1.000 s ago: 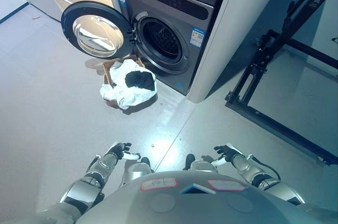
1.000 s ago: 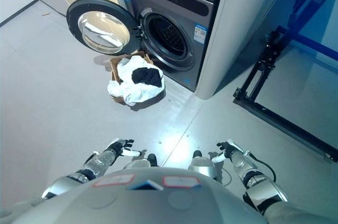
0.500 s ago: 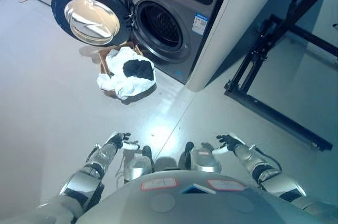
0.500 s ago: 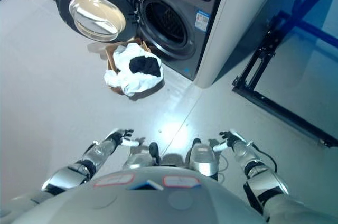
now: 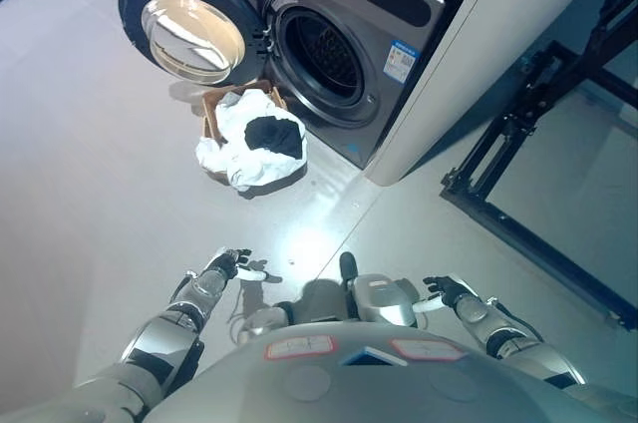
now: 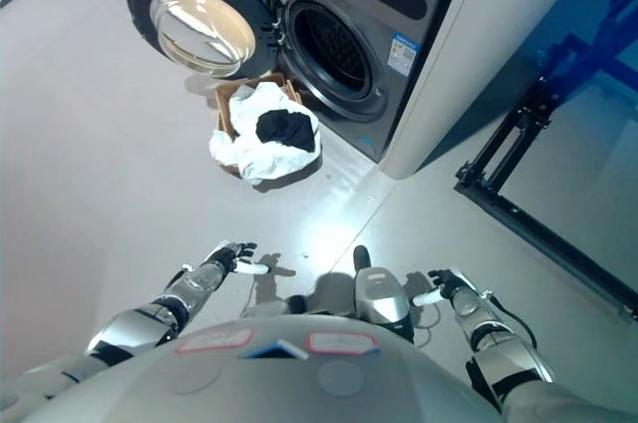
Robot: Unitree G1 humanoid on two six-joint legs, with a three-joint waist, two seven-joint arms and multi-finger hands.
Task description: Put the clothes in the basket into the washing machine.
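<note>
A brown basket [image 5: 211, 109] stands on the floor just in front of the grey washing machine [image 5: 344, 64]. White clothes [image 5: 244, 159] spill over its rim, with a black garment [image 5: 275, 135] on top. The machine's round door [image 5: 184, 26] is swung open to the left, and the dark drum [image 5: 327, 56] shows behind it. My left hand [image 5: 228, 265] hangs low at the lower left with relaxed fingers, holding nothing. My right hand [image 5: 447, 292] hangs at the lower right, also open and empty. Both hands are far from the basket.
A white cabinet side [image 5: 469, 74] rises right of the machine. A black metal frame [image 5: 518, 144] stands on the floor at the right. Grey floor [image 5: 90, 174] stretches between me and the basket.
The whole view has shifted, so the camera moved. The basket and machine now sit a little further right and lower in view. My right hand has dropped lower in the view.
</note>
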